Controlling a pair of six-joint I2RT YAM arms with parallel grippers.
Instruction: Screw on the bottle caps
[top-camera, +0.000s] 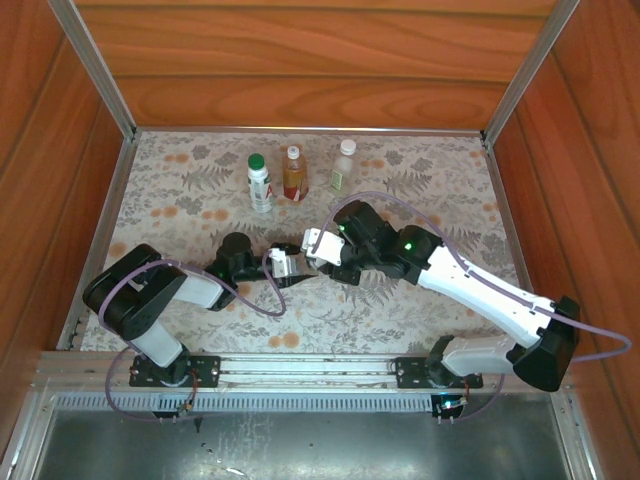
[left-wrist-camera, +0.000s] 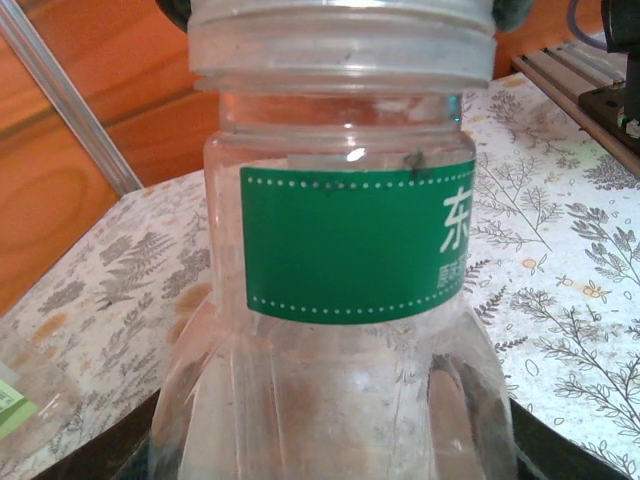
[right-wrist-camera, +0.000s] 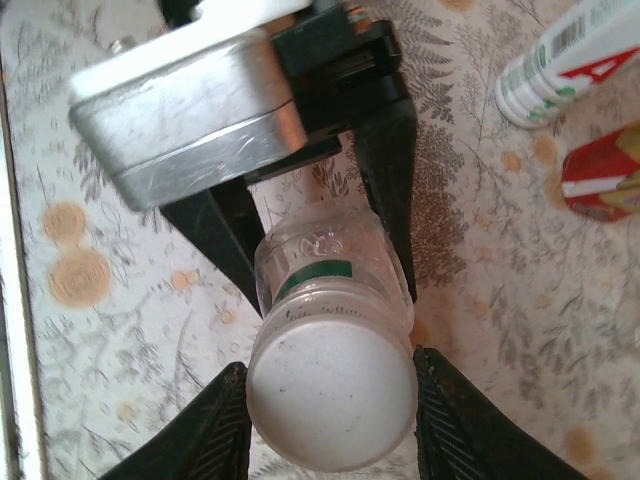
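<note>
The short clear bottle (left-wrist-camera: 350, 250) is over the middle of the tabletop (top-camera: 430, 190), clamped at its body by the left tool (top-camera: 293, 268). The white cap (right-wrist-camera: 330, 395) sits on its neck. The right tool (right-wrist-camera: 328, 372) has a finger against each side of the cap and seems to grip it. The step in hand looks like turning the cap home. To do it well, hold the cap square to the neck so the threads do not cross. Press lightly along the bottle's axis and turn about that same axis while the left tool holds firm. The other bottles (top-camera: 293, 172) stand well apart at the back.
</note>
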